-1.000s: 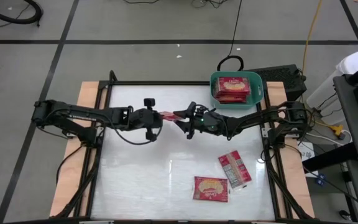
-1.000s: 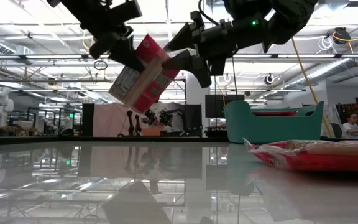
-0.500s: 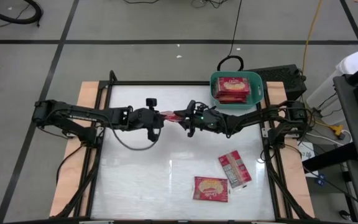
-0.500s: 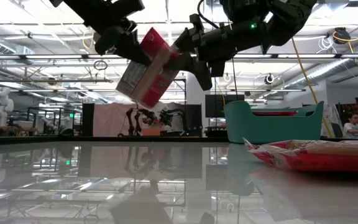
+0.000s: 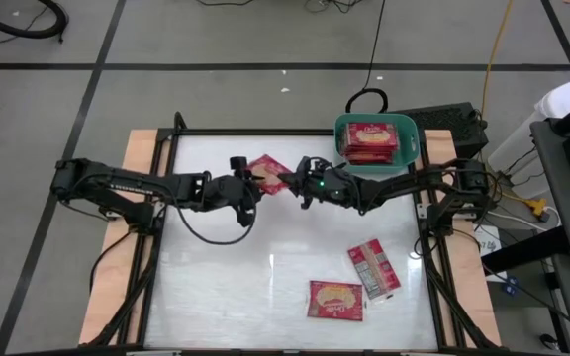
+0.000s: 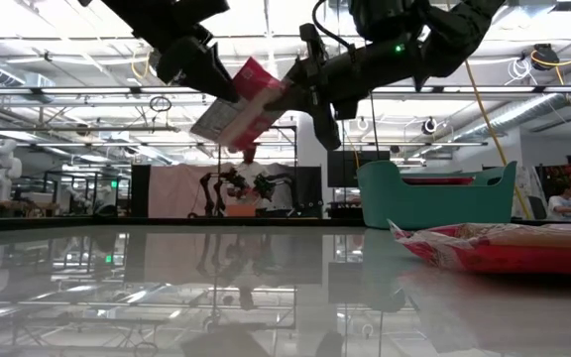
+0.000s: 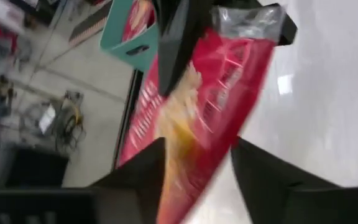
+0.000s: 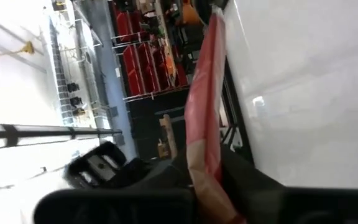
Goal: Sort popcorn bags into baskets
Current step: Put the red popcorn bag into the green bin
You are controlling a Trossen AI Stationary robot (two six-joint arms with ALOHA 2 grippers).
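Red packets already filled the teal basket (image 5: 414,148), two more (image 5: 336,300) lay on the table (image 5: 216,297), and the right gripper (image 5: 295,182) pinched a bag (image 5: 265,170) that the left gripper (image 5: 248,185) had parted its fingers around.

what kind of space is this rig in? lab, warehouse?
Most likely a robotics lab or test floor. The low view shows a white humanoid robot standing in the background, more robot arms behind the table, and open ceiling beams with lights. The high view shows taped grid lines on a bare floor.
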